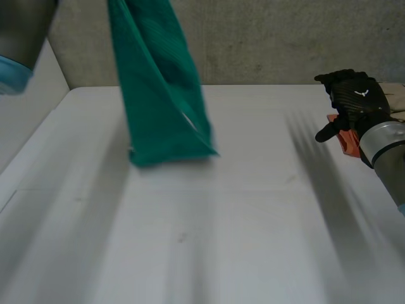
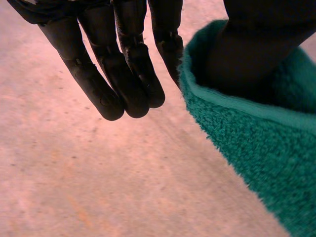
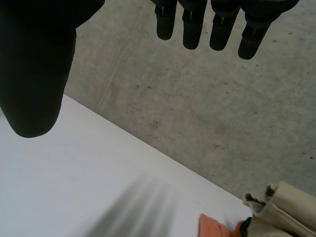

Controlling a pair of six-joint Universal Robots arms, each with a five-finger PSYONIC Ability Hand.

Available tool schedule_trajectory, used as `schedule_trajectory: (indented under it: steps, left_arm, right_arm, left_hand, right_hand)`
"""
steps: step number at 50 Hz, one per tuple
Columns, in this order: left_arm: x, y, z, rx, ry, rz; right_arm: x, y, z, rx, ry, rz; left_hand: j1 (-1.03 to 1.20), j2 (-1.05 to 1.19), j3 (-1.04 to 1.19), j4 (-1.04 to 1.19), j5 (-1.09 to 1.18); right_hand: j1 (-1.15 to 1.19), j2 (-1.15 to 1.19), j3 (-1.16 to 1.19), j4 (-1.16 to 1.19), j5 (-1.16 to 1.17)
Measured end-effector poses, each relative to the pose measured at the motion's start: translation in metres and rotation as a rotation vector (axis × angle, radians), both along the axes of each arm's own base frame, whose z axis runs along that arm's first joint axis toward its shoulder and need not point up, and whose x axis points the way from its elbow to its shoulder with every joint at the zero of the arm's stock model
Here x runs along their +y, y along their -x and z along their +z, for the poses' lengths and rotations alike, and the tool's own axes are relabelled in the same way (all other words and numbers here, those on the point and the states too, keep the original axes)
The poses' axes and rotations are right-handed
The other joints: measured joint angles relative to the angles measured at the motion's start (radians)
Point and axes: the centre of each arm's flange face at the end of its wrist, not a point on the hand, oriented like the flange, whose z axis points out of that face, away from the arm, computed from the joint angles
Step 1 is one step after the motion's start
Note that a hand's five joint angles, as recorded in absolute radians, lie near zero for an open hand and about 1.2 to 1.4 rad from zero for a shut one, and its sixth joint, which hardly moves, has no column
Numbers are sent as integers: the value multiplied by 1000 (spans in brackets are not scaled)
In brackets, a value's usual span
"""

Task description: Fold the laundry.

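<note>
A green towel (image 1: pixel 161 95) hangs down over the white table (image 1: pixel 221 240), its lower end at or just above the tabletop. In the left wrist view the towel (image 2: pixel 266 148) wraps round the thumb of my left hand (image 2: pixel 123 74) and is pinched against the nearest finger, while the other fingers hang fairly straight beside it. My right hand (image 1: pixel 354 101) hovers over the table's far right, apart from the towel. Its fingers (image 3: pixel 192 29) are straight and spread from the thumb, with nothing between them.
A concrete wall (image 1: pixel 285 38) stands behind the table. An orange cloth (image 1: pixel 349 140) and a beige cloth (image 1: pixel 395 95) lie at the far right edge, just past my right hand. My left arm (image 1: pixel 19 38) is raised high at the left.
</note>
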Motion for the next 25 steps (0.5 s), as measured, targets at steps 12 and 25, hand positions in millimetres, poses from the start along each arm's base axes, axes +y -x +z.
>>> schedule_trajectory:
  steps: [12, 25]
  left_arm:
    - [-2, 87, -163, -197, -357, -187]
    - [28, 112, -213, -250, -530, -154]
  right_arm:
    - [-10, 13, 4, -12, -20, -63]
    - [-4, 8, 3, 12, -48, -83]
  left_hand:
    - [-31, -41, -31, -35, -18]
    - [-981, -989, -976, -998, -929]
  right_hand:
    - [0, 0, 0, 0, 0]
    - [0, 0, 0, 0, 0]
